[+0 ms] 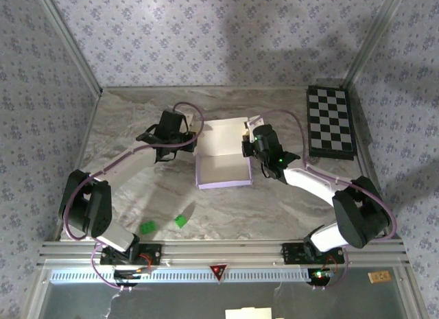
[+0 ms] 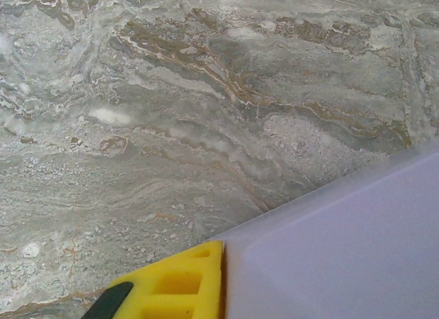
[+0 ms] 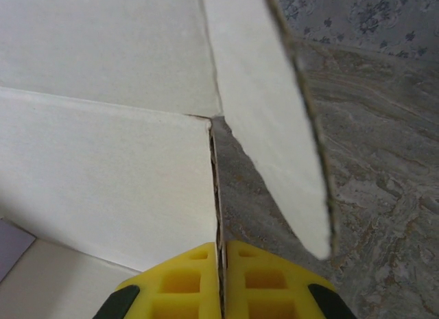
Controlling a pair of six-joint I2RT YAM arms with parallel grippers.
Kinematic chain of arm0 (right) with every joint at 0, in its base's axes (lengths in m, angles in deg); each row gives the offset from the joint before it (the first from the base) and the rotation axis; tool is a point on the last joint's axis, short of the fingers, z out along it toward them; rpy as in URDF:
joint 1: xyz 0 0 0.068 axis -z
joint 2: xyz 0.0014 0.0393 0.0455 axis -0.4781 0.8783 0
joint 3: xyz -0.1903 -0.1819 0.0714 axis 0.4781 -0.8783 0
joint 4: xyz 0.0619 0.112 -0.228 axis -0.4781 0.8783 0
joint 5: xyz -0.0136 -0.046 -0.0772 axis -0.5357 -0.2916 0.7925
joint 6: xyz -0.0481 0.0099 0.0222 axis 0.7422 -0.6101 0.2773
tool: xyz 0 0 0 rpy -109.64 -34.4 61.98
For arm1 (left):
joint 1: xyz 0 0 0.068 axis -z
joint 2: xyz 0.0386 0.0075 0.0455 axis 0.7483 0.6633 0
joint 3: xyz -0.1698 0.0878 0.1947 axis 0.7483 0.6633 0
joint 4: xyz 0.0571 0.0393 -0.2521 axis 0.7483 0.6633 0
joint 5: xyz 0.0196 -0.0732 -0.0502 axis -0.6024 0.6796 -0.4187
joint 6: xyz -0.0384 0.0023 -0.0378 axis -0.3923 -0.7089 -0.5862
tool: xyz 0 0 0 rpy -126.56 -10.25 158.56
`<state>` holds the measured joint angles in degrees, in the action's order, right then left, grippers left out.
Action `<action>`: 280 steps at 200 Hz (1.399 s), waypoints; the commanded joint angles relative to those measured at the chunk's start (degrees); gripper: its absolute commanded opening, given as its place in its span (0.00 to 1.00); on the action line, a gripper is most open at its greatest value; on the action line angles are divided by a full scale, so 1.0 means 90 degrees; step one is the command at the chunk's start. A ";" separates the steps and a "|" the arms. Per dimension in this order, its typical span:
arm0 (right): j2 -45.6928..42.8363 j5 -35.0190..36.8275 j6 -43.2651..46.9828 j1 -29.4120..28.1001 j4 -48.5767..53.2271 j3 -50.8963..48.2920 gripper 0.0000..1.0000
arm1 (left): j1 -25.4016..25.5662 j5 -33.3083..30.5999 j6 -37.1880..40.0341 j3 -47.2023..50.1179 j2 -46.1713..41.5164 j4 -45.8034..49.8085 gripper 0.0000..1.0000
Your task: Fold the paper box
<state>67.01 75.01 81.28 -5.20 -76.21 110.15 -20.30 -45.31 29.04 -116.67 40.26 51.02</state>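
The paper box point(image 1: 223, 169) is pinched on one side: the right gripper point(image 3: 221, 256) presses its yellow fingers together on the right wall's edge, and the left gripper point(image 1: 195, 137) is closing on the left wall. The box sits open-topped in the middle of the marble table point(image 1: 137, 188), with green bits point(image 1: 147, 228) near the front edge and a checkerboard point(image 1: 330, 121) at the far right.

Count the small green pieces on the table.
2. One green piece lies near the left arm's base; the other green piece sits just right of it, nearer the paper box. Arms may hide more.
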 commanded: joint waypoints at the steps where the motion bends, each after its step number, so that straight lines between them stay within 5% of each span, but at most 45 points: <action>1: 0.0050 0.0425 -0.0216 -0.0045 -0.0269 -0.0005 0.00 | -0.0010 -0.0158 -0.0212 -0.0250 -0.0166 0.0185 0.09; 42: 0.0107 0.0925 -0.0468 -0.0260 -0.0555 -0.0113 0.00 | -0.0009 -0.0307 -0.0503 -0.0309 -0.0086 0.0046 0.02; 81: 0.0483 0.2180 -0.1875 -0.0514 -0.0247 0.0109 0.00 | -0.0034 -0.0751 -0.0984 -0.0311 -0.0046 -0.0238 0.00; 150: 0.1411 0.3673 -0.2426 -0.0990 -0.1390 0.0162 0.00 | -0.0089 -0.1253 -0.1419 0.0203 -0.0068 -0.1582 0.00; 280: 0.2520 0.4474 -0.1032 -0.1475 -0.5007 -0.0816 0.00 | 0.0100 -0.1803 -0.1885 0.1832 -0.0412 -0.3811 0.00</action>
<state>87.62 109.52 68.52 -18.51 -114.02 106.17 -19.12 -58.77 16.05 -102.72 40.19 22.52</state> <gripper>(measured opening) 0.058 0.078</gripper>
